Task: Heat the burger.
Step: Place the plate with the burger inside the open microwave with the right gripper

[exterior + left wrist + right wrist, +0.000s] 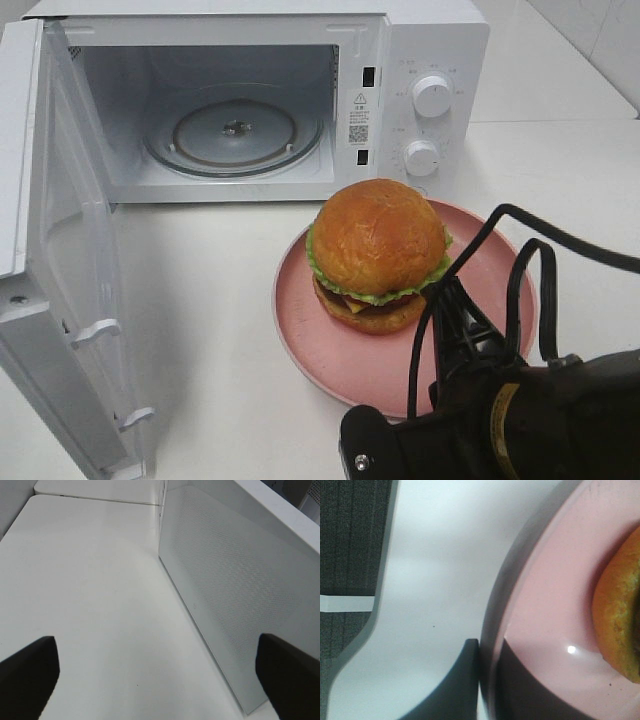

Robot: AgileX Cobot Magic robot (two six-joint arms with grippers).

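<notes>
One burger (378, 250) sits on a pink plate (310, 330) on the table (200, 300), just in front of the open microwave (430, 60). I judge it light, soft and stacked, so it could slide apart; carrying it by the plate rim suits best. My right tool (487, 650) is pinched closed on the near-right rim, and the left tool (157, 670) gapes wide, empty. The microwave's warning sticker (359, 115) is too small to read.

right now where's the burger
In the high view the burger sits on the pink plate, right of centre, just in front of the open microwave.
</notes>
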